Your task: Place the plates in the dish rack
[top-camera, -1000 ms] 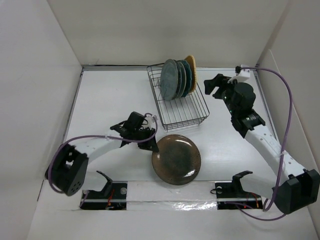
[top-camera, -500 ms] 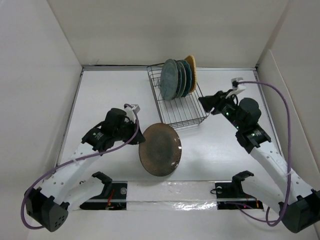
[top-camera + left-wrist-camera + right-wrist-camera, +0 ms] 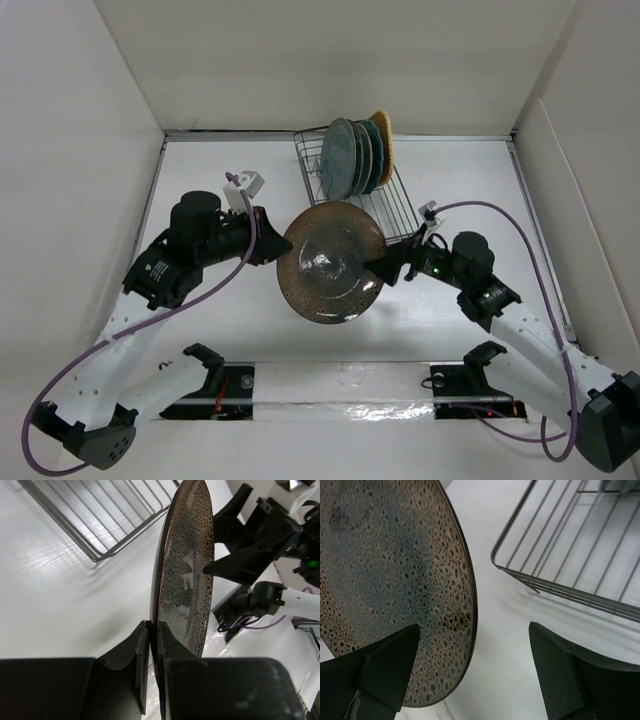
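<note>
The large glossy brown plate [image 3: 330, 262] is held on edge above the table, just in front of the black wire dish rack [image 3: 395, 205]. My left gripper [image 3: 274, 250] is shut on its left rim; the left wrist view shows the rim [image 3: 187, 570] pinched between the fingers [image 3: 170, 650]. My right gripper [image 3: 392, 268] is open at the plate's right rim. In the right wrist view the rim [image 3: 385, 580] lies between the spread jaws of that gripper [image 3: 474, 630], and I cannot tell whether they touch it. Several plates [image 3: 350, 158] stand in the rack's far end, an orange-tan one [image 3: 384, 132] rearmost.
The rack's near half [image 3: 570, 555] holds nothing but bare wires [image 3: 100, 525]. White walls close in the table on the left, back and right. The arm mounts and a taped strip [image 3: 340, 385] run along the near edge.
The left arm lifted the brown plate off the table, stood it on edge and carried it toward the rack. The right arm swung down from beside the rack to the plate's right rim.
</note>
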Tool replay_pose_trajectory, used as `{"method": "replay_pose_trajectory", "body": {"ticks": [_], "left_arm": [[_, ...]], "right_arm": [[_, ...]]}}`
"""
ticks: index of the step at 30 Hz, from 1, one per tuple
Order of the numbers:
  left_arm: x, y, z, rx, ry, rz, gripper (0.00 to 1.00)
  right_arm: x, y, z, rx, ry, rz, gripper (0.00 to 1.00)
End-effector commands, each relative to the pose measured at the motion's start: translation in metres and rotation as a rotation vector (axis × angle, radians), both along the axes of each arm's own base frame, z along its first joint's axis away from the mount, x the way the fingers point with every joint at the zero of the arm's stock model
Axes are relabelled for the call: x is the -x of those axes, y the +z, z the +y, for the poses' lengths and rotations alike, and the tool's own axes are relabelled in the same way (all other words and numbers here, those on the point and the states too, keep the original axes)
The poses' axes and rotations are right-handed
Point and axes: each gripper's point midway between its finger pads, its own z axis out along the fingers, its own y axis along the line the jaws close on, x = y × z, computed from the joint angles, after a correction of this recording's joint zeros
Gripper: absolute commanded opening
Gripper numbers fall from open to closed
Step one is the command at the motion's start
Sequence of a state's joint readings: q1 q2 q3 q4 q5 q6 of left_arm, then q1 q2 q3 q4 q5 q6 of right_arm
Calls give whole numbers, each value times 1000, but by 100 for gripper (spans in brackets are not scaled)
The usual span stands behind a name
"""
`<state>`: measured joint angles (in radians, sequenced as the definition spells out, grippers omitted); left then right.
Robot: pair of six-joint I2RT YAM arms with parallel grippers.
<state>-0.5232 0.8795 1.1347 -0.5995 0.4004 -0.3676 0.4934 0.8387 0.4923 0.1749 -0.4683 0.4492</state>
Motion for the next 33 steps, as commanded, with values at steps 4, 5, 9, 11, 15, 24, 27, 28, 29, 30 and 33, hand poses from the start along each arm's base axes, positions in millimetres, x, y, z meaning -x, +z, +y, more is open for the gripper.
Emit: {"method": "replay_pose_trajectory", "body": {"ticks": [4,5,9,11,15,24,27,28,29,30,33], "left_arm": [[11,91,-19,214,-111,-193,0],[11,90,-20,215,-115,-190,0],[8,83,-22,218,-118,-182,0],[8,77,-24,223,-120,-169,0],[4,75,-28,239,-124,-177,0],[-28,49,-11,148,53,-191,0],[-43,42,0,109,145,-211,14],[-50,40,6,93,190,-228,23],[-54,39,10,79,211,-245,31],[-58,43,13,87,241,-270,46],[-69,45,27,85,337,-317,64]], "right_arm": [[1,26,12,-86,57,-120,96],[3,26,16,-110,77,-105,95],[22,39,35,-207,206,-130,81],[30,51,44,-245,261,-169,68],[40,56,59,-260,350,-196,55],[39,67,60,-292,316,-211,0],[31,80,53,-307,264,-222,0],[24,81,49,-302,230,-208,0],[22,84,49,-301,218,-200,0],[16,88,45,-298,192,-193,0],[1,106,42,-294,146,-160,0]]}}
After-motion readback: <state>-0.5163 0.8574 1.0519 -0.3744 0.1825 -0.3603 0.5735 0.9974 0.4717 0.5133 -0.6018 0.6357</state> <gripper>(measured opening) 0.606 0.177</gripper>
